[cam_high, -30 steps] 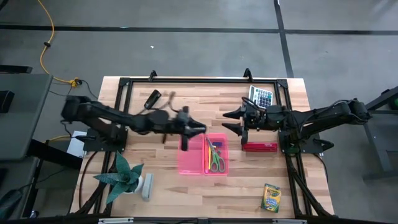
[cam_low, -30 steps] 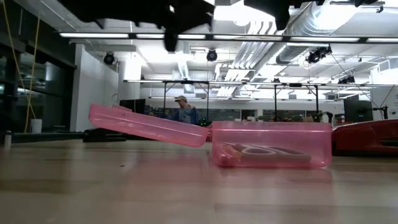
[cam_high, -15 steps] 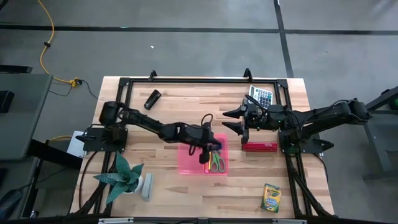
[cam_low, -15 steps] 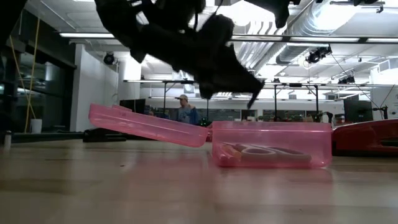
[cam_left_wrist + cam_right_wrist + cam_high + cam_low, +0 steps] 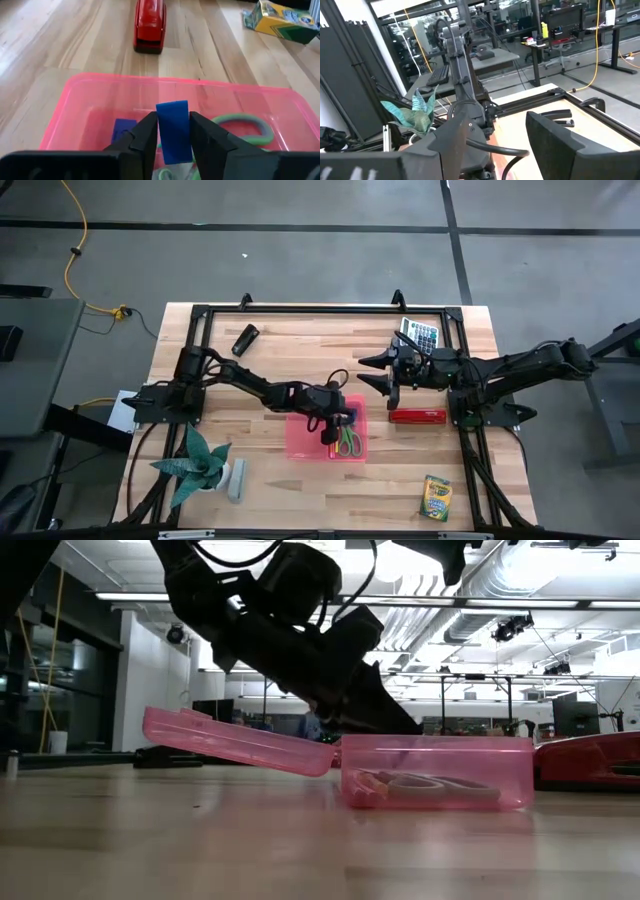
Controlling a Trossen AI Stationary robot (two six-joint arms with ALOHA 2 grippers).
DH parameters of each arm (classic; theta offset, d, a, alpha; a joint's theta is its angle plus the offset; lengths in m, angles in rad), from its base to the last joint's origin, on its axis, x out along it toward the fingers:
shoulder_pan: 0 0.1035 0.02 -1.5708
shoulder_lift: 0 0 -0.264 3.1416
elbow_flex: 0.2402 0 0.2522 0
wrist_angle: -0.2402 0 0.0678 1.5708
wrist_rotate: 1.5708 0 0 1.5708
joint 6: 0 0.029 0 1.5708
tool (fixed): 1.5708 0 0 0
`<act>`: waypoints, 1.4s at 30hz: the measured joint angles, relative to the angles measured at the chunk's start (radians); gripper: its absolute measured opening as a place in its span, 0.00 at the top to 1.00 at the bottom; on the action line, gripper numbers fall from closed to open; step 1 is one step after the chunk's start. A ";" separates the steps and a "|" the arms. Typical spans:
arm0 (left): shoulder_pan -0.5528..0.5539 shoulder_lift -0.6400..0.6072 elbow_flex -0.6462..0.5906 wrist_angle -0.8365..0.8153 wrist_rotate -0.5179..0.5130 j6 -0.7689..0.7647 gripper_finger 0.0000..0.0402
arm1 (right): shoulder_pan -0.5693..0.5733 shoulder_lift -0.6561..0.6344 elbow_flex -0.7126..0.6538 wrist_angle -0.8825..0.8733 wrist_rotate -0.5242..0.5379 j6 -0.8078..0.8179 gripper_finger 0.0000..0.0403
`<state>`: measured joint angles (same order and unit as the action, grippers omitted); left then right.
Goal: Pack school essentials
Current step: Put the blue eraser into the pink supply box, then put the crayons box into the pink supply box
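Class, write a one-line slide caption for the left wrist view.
Left claw holds a blue eraser over the open pink box, green-handled scissors already inside.

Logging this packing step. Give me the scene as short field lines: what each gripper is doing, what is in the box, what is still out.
left gripper: over the pink box, fingers closed on a blue eraser
right gripper: open, holding nothing, waiting above the table beside the calculator
in box: scissors, another blue piece, pencils
box lid: open, lying beside the box
still out: crayon box, red stapler
also on table: paper plant
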<state>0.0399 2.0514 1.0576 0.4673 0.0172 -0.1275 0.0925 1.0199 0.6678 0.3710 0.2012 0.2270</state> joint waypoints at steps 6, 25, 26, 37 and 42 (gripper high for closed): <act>0.006 -0.004 0.000 0.002 0.006 -0.018 0.61 | 0.000 0.000 0.000 0.000 0.001 -0.010 0.51; 0.199 -0.645 -0.022 -0.420 0.110 0.037 0.48 | 0.000 0.000 0.000 0.001 0.003 -0.026 0.51; 0.201 -0.694 -0.044 -0.377 0.110 0.033 0.49 | 0.000 0.000 0.000 0.001 0.003 -0.027 0.51; 0.130 -1.200 -0.368 -0.159 0.048 -0.026 0.52 | 0.000 0.000 0.000 0.005 0.002 -0.052 0.51; 0.108 -1.307 -0.434 -0.163 0.007 -0.029 0.52 | 0.000 0.000 0.000 0.006 0.002 -0.052 0.51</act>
<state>0.1474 0.7445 0.6239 0.3042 0.0243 -0.1570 0.0925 1.0195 0.6682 0.3771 0.2035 0.1749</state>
